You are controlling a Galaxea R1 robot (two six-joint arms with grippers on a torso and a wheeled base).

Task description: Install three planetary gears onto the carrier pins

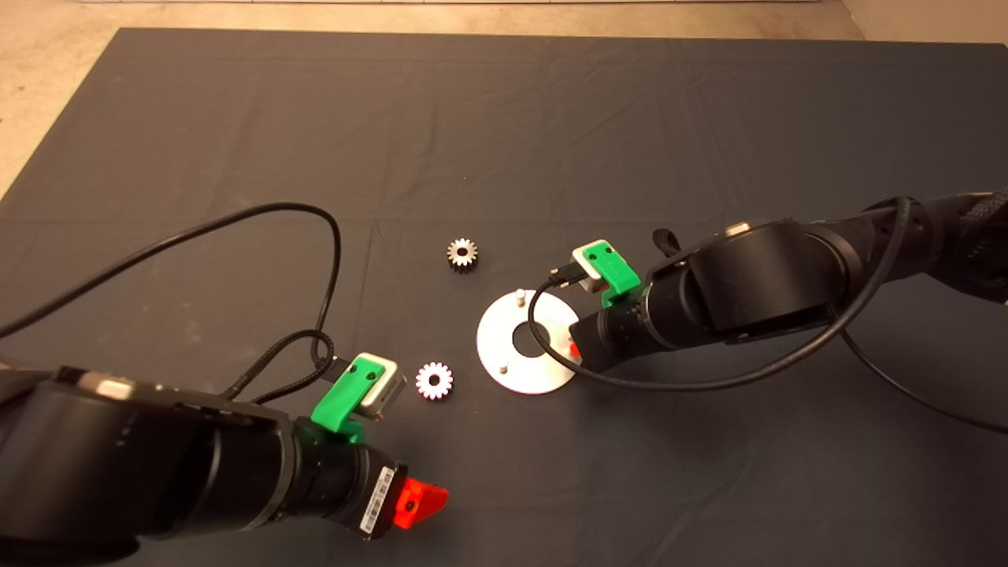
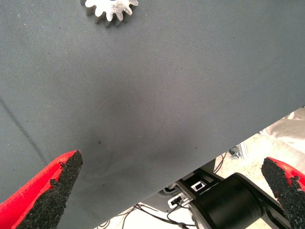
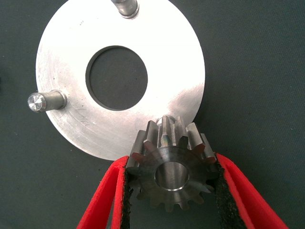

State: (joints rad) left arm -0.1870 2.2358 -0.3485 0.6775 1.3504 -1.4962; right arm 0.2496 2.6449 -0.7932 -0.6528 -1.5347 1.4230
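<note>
Clamping a planetary gear (image 3: 172, 169), the right hand (image 3: 174, 191) hovers over the disc's (image 3: 66, 62) rim.

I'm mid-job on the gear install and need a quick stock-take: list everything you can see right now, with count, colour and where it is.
Planetary gears: three, silvery-grey. One loose on the mat beyond the disc; one loose on the mat between the disc and the left gripper; one held over the disc's rim at the third pin.
Carrier disc: one, shiny silver, large centre hole, mid-mat.
Carrier pins: two bare; the third hidden behind the held gear.
Mat: one, dark grey, covering the table.
Cables: black, looping over the mat.
Left gripper: red fingers open, near edge of the mat.
Right gripper: red fingers clamping the gear.
</note>
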